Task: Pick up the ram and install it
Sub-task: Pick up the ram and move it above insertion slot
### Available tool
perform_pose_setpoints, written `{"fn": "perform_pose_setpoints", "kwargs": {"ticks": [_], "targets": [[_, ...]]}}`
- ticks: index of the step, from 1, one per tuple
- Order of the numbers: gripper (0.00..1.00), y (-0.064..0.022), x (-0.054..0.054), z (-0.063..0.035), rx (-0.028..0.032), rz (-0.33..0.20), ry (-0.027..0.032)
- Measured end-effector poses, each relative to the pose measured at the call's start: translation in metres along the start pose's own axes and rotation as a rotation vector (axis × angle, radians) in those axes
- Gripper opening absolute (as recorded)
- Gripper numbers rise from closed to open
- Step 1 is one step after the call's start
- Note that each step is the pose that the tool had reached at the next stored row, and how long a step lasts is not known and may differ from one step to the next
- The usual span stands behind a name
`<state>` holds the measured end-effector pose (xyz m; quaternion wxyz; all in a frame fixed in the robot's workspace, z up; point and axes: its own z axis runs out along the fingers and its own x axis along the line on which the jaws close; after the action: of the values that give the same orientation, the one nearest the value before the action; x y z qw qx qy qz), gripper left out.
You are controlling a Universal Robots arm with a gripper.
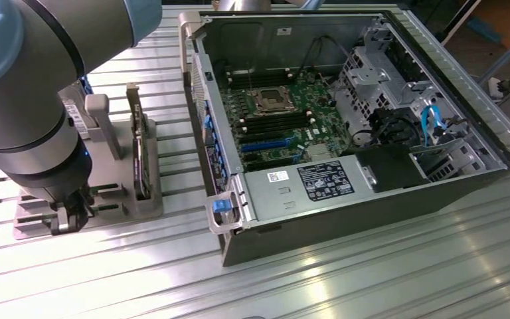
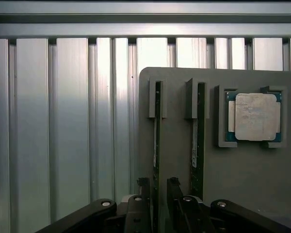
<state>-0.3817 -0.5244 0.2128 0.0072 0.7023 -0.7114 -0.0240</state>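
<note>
Ram | on edge in holder | end effector open, straddling it, gaps either side

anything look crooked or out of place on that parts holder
Nothing stands out. The ram stick that the open pincer straddles and the second stick beside it both stand straight on edge in their slots in the gray holder. The processor chip sits square in its recess.

Ram: one end was lost between the gripper fingers. Grey holder ran off the wrist view's edge. In the exterior view the arm covered part of that holder. Print on the supply label was too small to read.
</note>
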Motion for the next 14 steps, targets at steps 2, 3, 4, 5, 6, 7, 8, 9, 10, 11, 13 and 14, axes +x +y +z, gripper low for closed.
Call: {"fn": "perform_pose_setpoints", "kwargs": {"ticks": [2, 3, 4, 5, 6, 7, 8, 9, 10, 11, 13, 14], "targets": [[0.22, 0.0, -0.0001, 0.0, 0.0, 0.0, 0.0], [0.22, 0.0, 0.0, 0.0, 0.0, 0.0, 0.0], [0.22, 0.0, 0.0, 0.0, 0.0, 0.0, 0.0], [0.22, 0.0, 0.0, 0.0, 0.0, 0.0, 0.0], [0.22, 0.0, -0.0001, 0.0, 0.0, 0.0, 0.0], [0.22, 0.0, -0.0003, 0.0, 0.0001, 0.0, -0.0001], [0.22, 0.0, -0.0004, 0.0, 0.0001, 0.0, -0.0001], [0.22, 0.0, -0.0005, 0.0, 0.0, 0.0, -0.0001], [0.22, 0.0, -0.0005, 0.0, 0.0, 0.0, 0.0], [0.22, 0.0, -0.0005, 0.0, 0.0, 0.0, 0.0], [0.22, 0.0, -0.0005, 0.0002, -0.0002, 0.0, 0.0002], [0.22, 0.0, -0.0006, 0.0003, -0.0001, 0.0, 0.0001]]}}
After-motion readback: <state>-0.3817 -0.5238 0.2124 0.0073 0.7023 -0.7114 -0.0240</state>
